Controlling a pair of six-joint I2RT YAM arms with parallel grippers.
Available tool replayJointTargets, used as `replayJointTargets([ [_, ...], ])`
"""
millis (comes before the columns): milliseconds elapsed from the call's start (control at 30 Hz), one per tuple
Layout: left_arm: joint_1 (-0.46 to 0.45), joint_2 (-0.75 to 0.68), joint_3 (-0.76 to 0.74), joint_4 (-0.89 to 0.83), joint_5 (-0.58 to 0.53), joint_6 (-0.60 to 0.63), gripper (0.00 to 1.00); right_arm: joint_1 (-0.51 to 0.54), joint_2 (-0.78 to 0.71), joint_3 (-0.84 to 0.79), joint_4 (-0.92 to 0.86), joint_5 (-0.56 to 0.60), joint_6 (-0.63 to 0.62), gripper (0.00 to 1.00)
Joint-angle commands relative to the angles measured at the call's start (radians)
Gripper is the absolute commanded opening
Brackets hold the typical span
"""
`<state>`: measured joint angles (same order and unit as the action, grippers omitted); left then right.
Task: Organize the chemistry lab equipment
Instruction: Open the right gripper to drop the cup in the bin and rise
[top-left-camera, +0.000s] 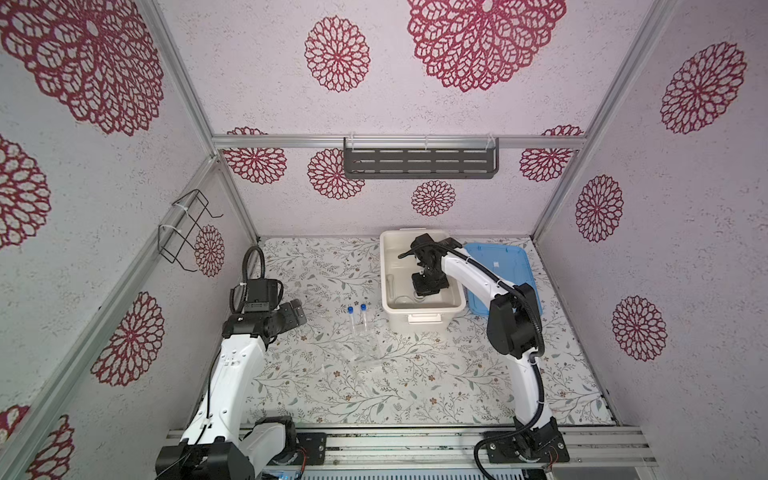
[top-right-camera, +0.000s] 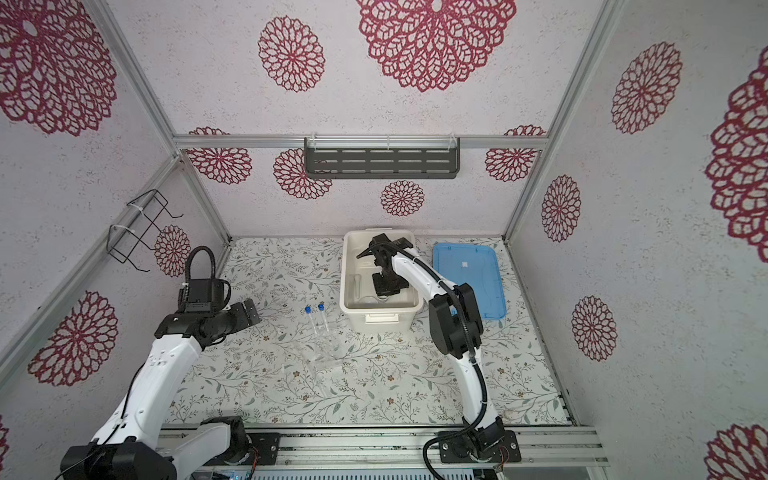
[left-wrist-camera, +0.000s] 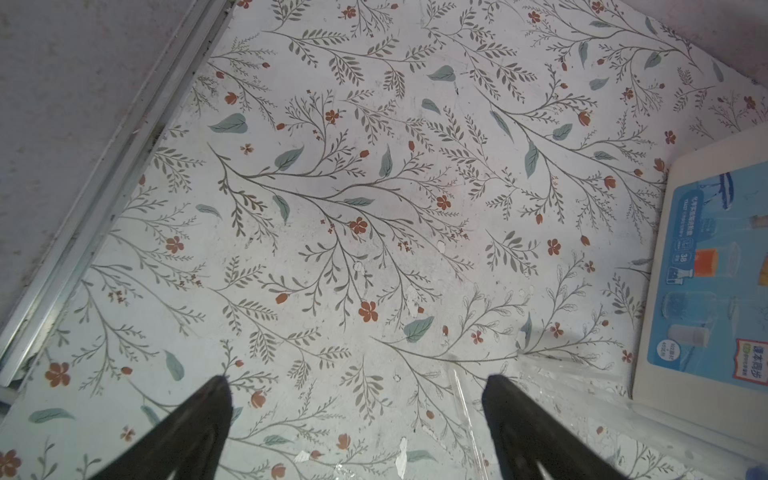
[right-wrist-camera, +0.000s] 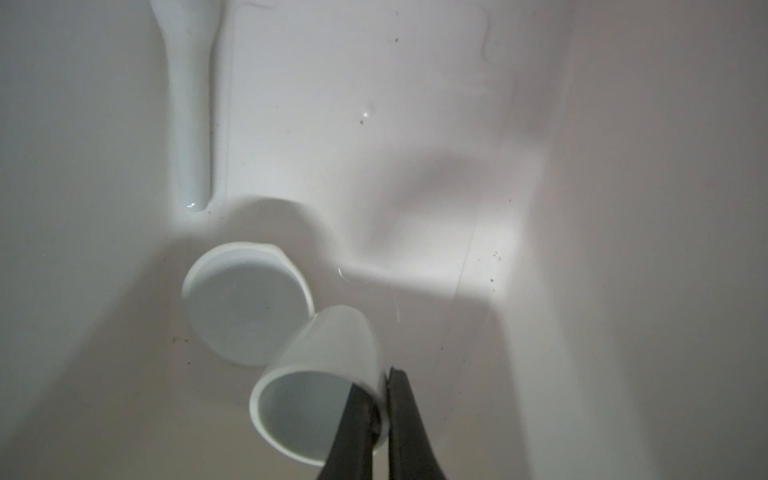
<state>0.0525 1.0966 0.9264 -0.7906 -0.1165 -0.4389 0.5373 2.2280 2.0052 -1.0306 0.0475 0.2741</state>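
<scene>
The right claw (right-wrist-camera: 376, 378) was down inside the white tub (top-left-camera: 424, 311). It was clenched on the wall of the small white cup (right-wrist-camera: 320, 374), with one finger inside the mouth and the other outside. The cup hung tilted in that grip, its open mouth turned back toward the claw's wrist. Whether its base touched the tub floor could not be told.

Just ahead of the fingertips the white bowl (right-wrist-camera: 245, 303) sat on the tub floor, close against the cup. It was not clear whether the two touched. Farther ahead of the claw, along the tub's wall, the pestle (right-wrist-camera: 191, 104) lay flat, apart from the bowl.

The left claw (left-wrist-camera: 357, 382) was released, its fingers spread wide and empty, above the flowered tabletop (left-wrist-camera: 332, 187). In both top views the two blue-capped tubes (top-left-camera: 353, 321) stood between this claw and the tub, nearer the tub than the claw. Their lower ends were at the clear stand (top-left-camera: 363, 351), which sat a little nearer the robot's base than the claw. The stand was too faint to show whether the tubes sat in its holes.

The blue lid (top-left-camera: 498, 266) lay flat on the table. It was on the far side of the tub from the left claw, beside the right arm.
</scene>
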Motion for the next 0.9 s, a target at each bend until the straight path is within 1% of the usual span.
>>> replayJointTargets([
  [0,0.006,-0.028,0.001,0.001,-0.04,-0.006,0.98,-0.004,0.004,-0.014,0.008,0.002,0.013,0.0],
  [133,0.007,-0.028,0.002,0.002,-0.041,-0.006,0.98,-0.004,0.005,-0.062,0.03,0.0,0.022,0.0],
  [167,0.006,-0.027,0.002,0.002,-0.041,-0.006,0.98,-0.004,0.001,-0.073,0.04,-0.002,0.03,0.02],
  [300,0.006,-0.022,0.002,0.004,-0.038,-0.006,0.98,-0.005,-0.027,-0.089,0.056,0.0,0.045,0.17],
  [367,0.006,-0.019,0.002,0.004,-0.033,-0.006,0.98,-0.005,-0.044,-0.087,0.059,-0.01,0.039,0.21],
  [467,0.006,-0.016,0.002,0.006,-0.022,-0.006,0.98,-0.003,-0.075,-0.092,0.069,-0.022,0.029,0.28],
  [633,0.006,-0.015,0.0,0.002,-0.018,-0.006,0.98,0.004,-0.137,-0.075,0.055,0.008,0.041,0.31],
  [767,0.006,-0.018,-0.003,0.01,-0.008,-0.007,0.98,0.022,-0.22,-0.036,0.04,0.038,0.054,0.33],
  [867,0.006,-0.013,-0.003,0.014,0.002,-0.009,0.98,0.04,-0.286,-0.015,0.04,0.036,0.05,0.33],
])
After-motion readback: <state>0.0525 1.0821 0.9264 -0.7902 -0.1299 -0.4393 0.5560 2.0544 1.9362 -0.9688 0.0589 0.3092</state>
